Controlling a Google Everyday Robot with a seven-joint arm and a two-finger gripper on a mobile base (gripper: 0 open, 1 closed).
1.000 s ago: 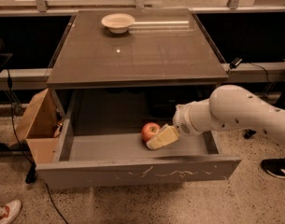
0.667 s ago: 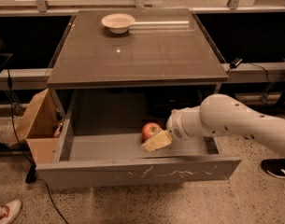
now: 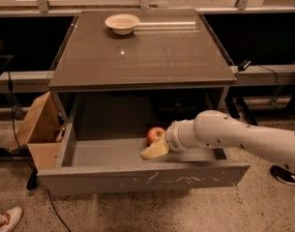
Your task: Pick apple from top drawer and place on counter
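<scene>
gripper (image 3: 154, 150) in top drawer (image 3: 137, 178) covers apple (image 3: 155, 133) underside, arm (image 3: 234, 137) cut off at right

- Top drawer (image 3: 137, 178) stands open below the counter (image 3: 147, 57).
- Apple (image 3: 155, 134) lies in the drawer, right of centre.
- Gripper (image 3: 155, 150) is inside the drawer, just before the apple.
- Bowl (image 3: 122, 23) sits on the counter, rear left.
- Cardboard box (image 3: 40, 129) stands left of the drawer.

One bowl (image 3: 122, 23), apple (image 3: 155, 134), gripper (image 3: 154, 152) in drawer (image 3: 89, 180)
</scene>
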